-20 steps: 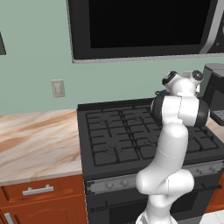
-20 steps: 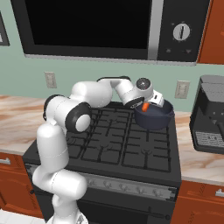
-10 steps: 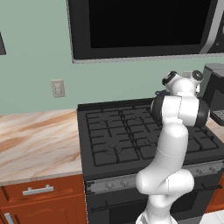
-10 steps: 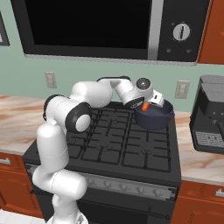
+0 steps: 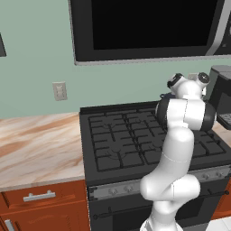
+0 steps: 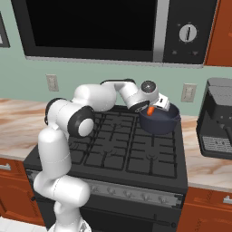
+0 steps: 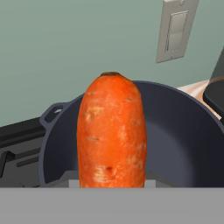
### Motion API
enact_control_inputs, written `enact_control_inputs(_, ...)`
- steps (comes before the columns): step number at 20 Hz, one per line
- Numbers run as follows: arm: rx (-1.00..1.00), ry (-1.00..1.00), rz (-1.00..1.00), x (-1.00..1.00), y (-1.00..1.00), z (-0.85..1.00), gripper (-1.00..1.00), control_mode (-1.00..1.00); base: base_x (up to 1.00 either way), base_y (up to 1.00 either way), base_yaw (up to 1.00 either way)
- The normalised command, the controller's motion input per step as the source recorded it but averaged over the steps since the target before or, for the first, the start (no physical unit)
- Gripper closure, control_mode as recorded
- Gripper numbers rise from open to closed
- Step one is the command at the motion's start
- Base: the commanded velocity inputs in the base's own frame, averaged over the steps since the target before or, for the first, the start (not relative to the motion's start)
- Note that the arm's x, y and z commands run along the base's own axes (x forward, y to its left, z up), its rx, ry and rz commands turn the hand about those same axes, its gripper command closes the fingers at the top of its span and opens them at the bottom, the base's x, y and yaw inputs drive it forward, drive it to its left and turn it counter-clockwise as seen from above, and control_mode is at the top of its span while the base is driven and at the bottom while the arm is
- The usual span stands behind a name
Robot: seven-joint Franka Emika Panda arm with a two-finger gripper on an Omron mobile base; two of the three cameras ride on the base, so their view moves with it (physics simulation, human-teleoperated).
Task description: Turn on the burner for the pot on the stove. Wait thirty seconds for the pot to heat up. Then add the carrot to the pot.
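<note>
Item: carrot [image 7: 111, 131]. Small, tapered, orange. Clamped in the gripper [image 6: 153, 108], whose fingers are clenched on its lower end; the grip point itself is hidden at the bottom of the hand view. Long axis runs along the gripper's line of sight, blunt stem end farthest from the hand. Seen from the right base view, the carrot [image 6: 150, 109] shows as a short orange stub at the near left rim of the pot, held over the opening and not resting on the bottom.

Item: pot [image 6: 159, 120]. Round, squat, dark blue-grey, with a side handle visible at the left in the hand view. Stands upright on the rear right burner of the stove. In the hand view the pot [image 7: 179, 135] lies directly behind and below the carrot, its interior bare.

Item: stove [image 6: 122, 149]. Wide black gas range, cast-iron grates, grey front strip of knobs. In the left base view the stove [image 5: 117, 140] sits between the marble-patterned bench [image 5: 36, 144] on its left and the arm, which hides the pot.

Item: black microwave [image 6: 108, 27]. Mounted on the green wall above the stove.

Item: black appliance with grey top [image 6: 217, 120]. Stands on the bench to the right of the stove, near the pot but apart from it.

Item: wall switch plate [image 7: 175, 30]. On the wall beyond the pot.
</note>
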Motion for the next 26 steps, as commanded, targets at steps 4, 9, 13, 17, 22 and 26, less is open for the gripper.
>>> enact_control_inputs(4, 0.0, 0.0, 0.0, 0.0, 0.0, 0.0, 1.0, -1.0, 0.0, 0.0, 0.0)
enact_control_inputs(9, 0.0, 0.0, 0.0, 0.0, 0.0, 0.0, 1.0, -1.0, 0.0, 0.0, 0.0)
enact_control_inputs(13, 0.0, 0.0, 0.0, 0.0, 0.0, 0.0, 1.0, -1.0, 0.0, 0.0, 0.0)
enact_control_inputs(17, 0.0, 0.0, 0.0, 0.0, 0.0, 0.0, 1.0, -1.0, 0.0, 0.0, 0.0)
enact_control_inputs(22, 0.0, 0.0, 0.0, 0.0, 0.0, 0.0, 1.0, -1.0, 0.0, 0.0, 0.0)
enact_control_inputs(26, 0.0, 0.01, 0.0, 0.0, 0.0, 0.0, 1.0, -1.0, 0.0, 0.0, 0.0)
